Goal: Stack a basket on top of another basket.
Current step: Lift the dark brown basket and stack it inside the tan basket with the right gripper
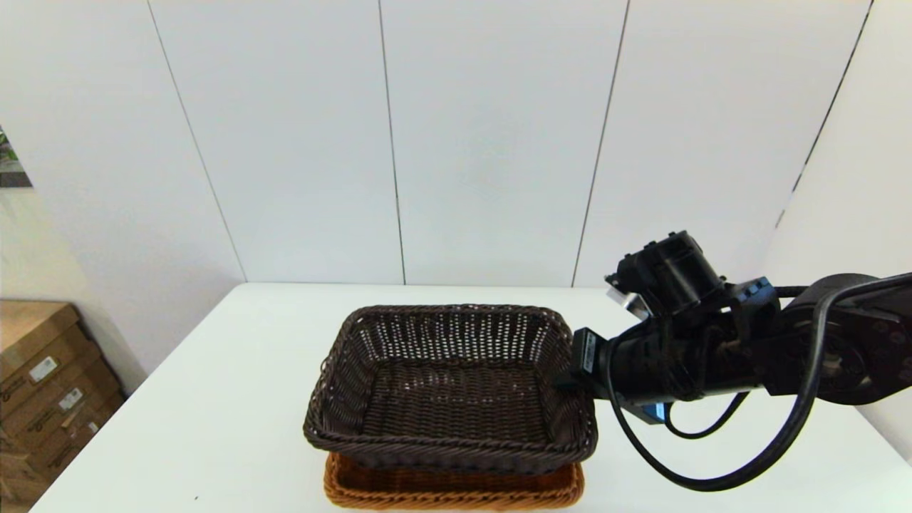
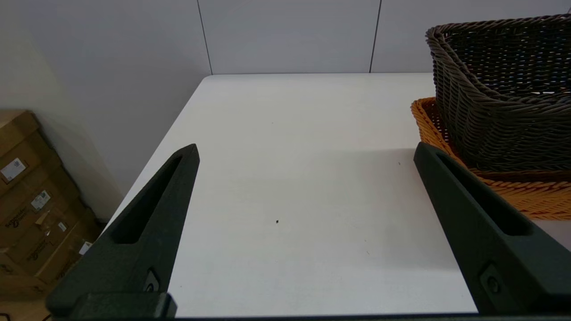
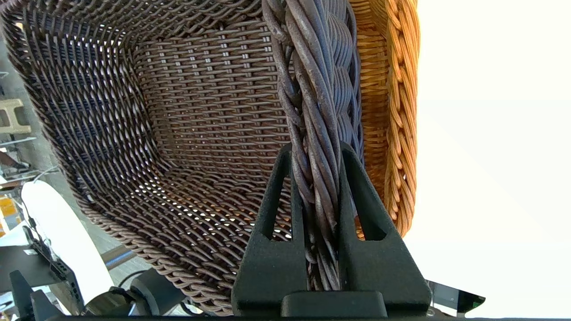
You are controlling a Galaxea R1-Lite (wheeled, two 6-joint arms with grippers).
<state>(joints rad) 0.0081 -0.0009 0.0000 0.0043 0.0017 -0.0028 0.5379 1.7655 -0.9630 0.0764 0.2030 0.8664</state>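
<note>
A: Where's the dark brown wicker basket (image 1: pixel 450 388) right now?

B: Sitting in the mouth of the orange-tan wicker basket (image 1: pixel 456 488), near the front edge of the white table (image 1: pixel 214 399). The right tool (image 3: pixel 316 154) is pinching its braided rim on the right-hand side, one finger inside the wall and one outside.

A: Is it fully nested?

B: Hard to say. From the left wrist, the dark basket looks tipped, its near corner riding high above the orange rim, so I'd judge it not yet seated.

A: So how should the step be finished?

B: Lower the held side gently until the dark basket's base settles level inside the orange one, keeping its walls within the orange rim all round. Only then let go, and draw the inner finger straight up so it doesn't snag the weave.

A: And the left tool (image 2: pixel 305 151)?

B: Spread wide over bare table, held back short of the baskets, holding nothing. It could steady the orange basket if that slides.
</note>
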